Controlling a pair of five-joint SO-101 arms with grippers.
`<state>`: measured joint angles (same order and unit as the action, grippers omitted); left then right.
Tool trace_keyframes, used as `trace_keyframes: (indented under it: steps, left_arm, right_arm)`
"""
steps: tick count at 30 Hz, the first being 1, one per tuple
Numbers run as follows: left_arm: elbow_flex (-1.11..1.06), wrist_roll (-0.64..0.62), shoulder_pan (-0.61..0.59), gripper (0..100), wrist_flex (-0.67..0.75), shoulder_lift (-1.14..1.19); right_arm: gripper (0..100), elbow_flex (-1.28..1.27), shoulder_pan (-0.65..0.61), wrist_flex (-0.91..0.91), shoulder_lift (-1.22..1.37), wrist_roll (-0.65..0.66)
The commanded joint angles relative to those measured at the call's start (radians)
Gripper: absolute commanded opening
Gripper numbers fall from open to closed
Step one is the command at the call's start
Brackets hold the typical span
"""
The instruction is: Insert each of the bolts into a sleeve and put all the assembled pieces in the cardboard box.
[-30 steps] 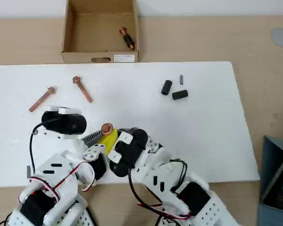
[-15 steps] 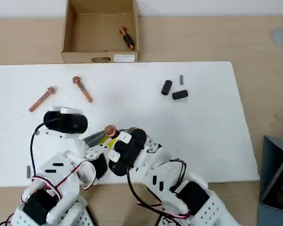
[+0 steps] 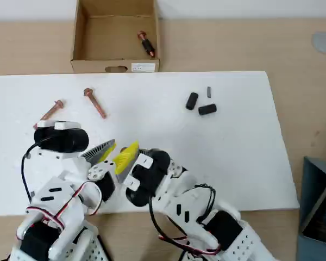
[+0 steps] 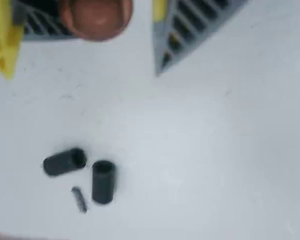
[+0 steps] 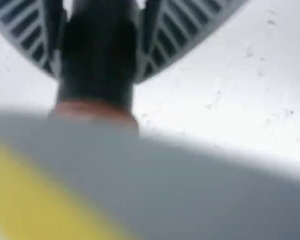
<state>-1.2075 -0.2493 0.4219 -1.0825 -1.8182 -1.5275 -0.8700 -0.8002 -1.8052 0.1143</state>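
1. The right gripper (image 5: 96,75) is clamped on a black sleeve (image 5: 97,50). The copper flange of a bolt (image 5: 95,110) shows at the sleeve's end.
2. The left gripper (image 4: 84,72) has its jaws apart, one yellow and one grey. They stand either side of the bolt's head without touching it.
3. In the high view both grippers meet just toward 7 o'clock from the middle of the white mat (image 3: 233,152).
4. At 2 o'clock from them, well apart, a loose sleeve (image 3: 192,100) lies near a second sleeve (image 3: 207,109). A small dark pin (image 3: 208,92) lies just beside them.
5. At 11 o'clock lies a spare bolt (image 3: 95,102). At 10 o'clock a third bolt (image 3: 51,110) lies partly behind the left arm.
6. At 12 o'clock, off the mat, the box (image 3: 115,66) sits on the wooden table (image 3: 304,81). One assembled piece (image 3: 146,43) lies at its 3 o'clock side.
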Motion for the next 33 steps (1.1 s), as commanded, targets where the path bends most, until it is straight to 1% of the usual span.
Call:
trace_keyframes:
  steps: [1,3,5,7,8,10,14,16,19,21,26,30,33]
  left_arm:
    - [0.095,0.008,-0.014,19,-0.003,-0.002]
    - [0.129,0.009,-0.015,16,-0.005,-0.002]
    - [0.169,0.028,-0.015,8,-0.026,-0.002]
    - [0.190,0.074,-0.017,0,-0.040,-0.004]
    - [0.193,0.095,-0.038,1,-0.052,-0.005]
    - [0.190,0.117,-0.123,1,-0.074,-0.005]
    - [0.115,0.160,-0.347,0,-0.078,-0.005]
    - [0.044,0.204,-0.445,0,-0.078,-0.005]
    - [-0.077,0.252,-0.552,0,-0.078,-0.005]
    - [-0.155,0.265,-0.598,0,-0.078,-0.005]
    - [-0.296,0.273,-0.635,0,-0.077,-0.005]
    - [-0.359,0.282,-0.631,0,-0.078,-0.005]
    - [-0.371,0.292,-0.628,0,-0.078,-0.005]
  right_arm:
    - [0.9,0.044,-0.005,0.009,-0.163,0.009]
    - [0.9,0.047,-0.004,0.008,-0.163,0.009]
    - [0.9,0.048,0.005,0.008,-0.163,0.008]
    - [0.9,0.048,0.033,0.008,-0.163,0.008]
    - [0.9,0.048,0.053,0.008,-0.163,0.006]
    - [0.9,0.050,0.096,0.006,-0.163,0.003]
    - [0.9,0.058,0.166,0.005,-0.143,-0.006]
    - [0.9,0.071,0.219,0.003,-0.119,-0.068]
    - [0.9,0.127,0.300,-0.043,-0.047,-0.132]
    - [0.9,0.191,0.332,-0.060,0.022,-0.166]
    - [0.9,0.414,0.343,-0.058,0.278,-0.196]
    - [0.9,0.611,0.343,-0.052,0.524,-0.198]
    - [0.9,0.763,0.343,-0.009,0.725,-0.198]
